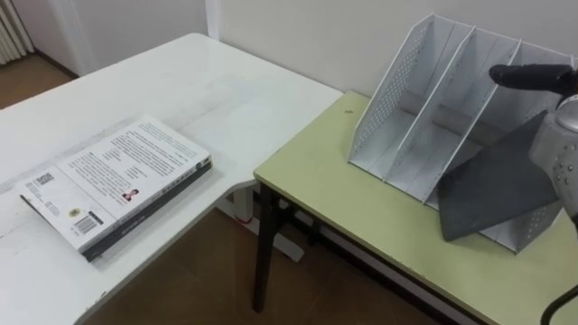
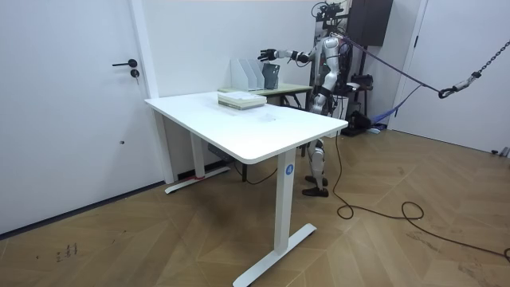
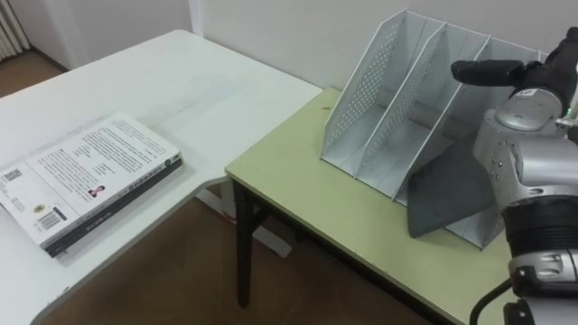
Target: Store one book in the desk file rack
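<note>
We log the dark grey book [image 1: 492, 194] as lodged, tilted, in the rightmost compartment of the file rack [image 1: 406, 90] on the green worktop [image 1: 343, 199]; right robot hand [image 1: 528, 77] over the rack, outstretched, empty; remaining, we judge: withdrawal only.

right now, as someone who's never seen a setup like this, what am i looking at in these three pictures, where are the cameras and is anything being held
This is a humanoid robot standing on two legs at a small green desk. Two pictures come from the cameras in its head, looking down at its work. The third comes from a camera standing across the room. On the green desk stands a white file rack, with a dark grey book leaning in its right-hand slot. The robot hand on the right arm reaches out above the rack, open, and seems to hold nothing. On the white table next to the desk lies a stack of books.
</note>
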Available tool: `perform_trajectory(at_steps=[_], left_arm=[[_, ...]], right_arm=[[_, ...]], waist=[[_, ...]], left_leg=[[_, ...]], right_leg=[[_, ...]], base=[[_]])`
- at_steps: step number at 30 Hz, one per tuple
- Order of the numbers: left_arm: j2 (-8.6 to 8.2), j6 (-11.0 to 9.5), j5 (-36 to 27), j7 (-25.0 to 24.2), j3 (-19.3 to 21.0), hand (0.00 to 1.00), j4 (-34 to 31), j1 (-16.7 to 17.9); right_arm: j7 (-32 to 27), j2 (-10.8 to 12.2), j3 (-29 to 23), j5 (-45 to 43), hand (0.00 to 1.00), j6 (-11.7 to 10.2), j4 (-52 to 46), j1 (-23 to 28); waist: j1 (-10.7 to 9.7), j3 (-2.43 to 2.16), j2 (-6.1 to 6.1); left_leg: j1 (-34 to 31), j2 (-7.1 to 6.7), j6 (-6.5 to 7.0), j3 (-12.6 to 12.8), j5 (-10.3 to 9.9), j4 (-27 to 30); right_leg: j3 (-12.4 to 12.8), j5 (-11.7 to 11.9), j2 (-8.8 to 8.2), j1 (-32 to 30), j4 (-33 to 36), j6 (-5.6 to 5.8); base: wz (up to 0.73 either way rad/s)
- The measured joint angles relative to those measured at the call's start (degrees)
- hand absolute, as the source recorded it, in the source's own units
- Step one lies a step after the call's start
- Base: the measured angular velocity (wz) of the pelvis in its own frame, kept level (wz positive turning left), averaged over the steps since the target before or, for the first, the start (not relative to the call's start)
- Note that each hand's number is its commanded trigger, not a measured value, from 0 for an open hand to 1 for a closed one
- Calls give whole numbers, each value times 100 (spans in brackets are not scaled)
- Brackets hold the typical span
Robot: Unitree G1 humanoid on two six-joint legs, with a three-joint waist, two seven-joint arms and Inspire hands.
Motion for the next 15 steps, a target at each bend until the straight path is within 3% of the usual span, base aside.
perform_trajectory(at_steps=[9, 15], left_arm=[[17, -13, 8, -5, -2, 0, 5, 3], [20, -152, -12, -15, 0, 0, 11, 31]], right_arm=[[5, -16, 65, -16, 0, -4, -561, -22], [279, -28, 144, 43, 0, -29, -1840, -18]], waist=[[42, -20, 31], [95, -12, 40]], left_leg=[[35, 3, -4, 16, 3, 0], [50, 9, -4, 21, 4, 1]], right_leg=[[32, 0, 9, 6, 10, 0], [148, 6, 1, 17, 11, -11]], base=[[-1], [-3]])
